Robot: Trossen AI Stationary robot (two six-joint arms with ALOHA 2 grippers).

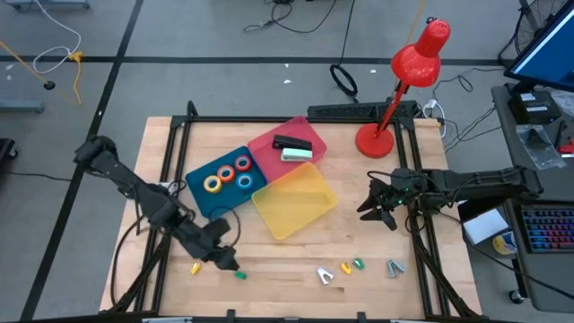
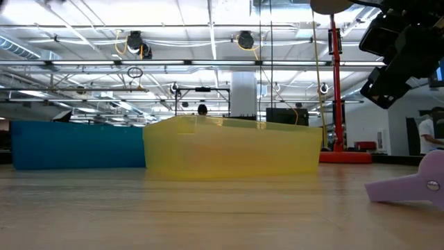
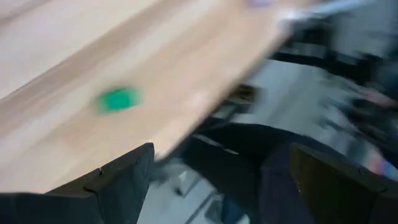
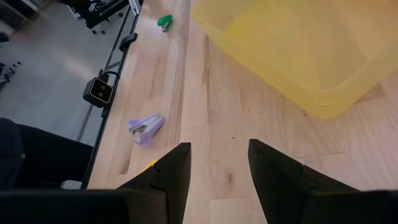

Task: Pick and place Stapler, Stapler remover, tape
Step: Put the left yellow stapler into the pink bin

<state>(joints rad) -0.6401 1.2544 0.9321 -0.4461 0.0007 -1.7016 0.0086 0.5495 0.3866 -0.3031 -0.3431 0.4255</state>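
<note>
High view: tape [image 1: 226, 175] in blue bin [image 1: 199, 199].

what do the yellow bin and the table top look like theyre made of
The yellow bin looks like translucent plastic with a smooth, slightly glossy finish: in the low view, shapes of the room behind show faintly through its wall. The table top looks like pale wood, probably butcher-block planks: parallel strips with grain and joint lines show in the right wrist view, matte to satin.
</note>
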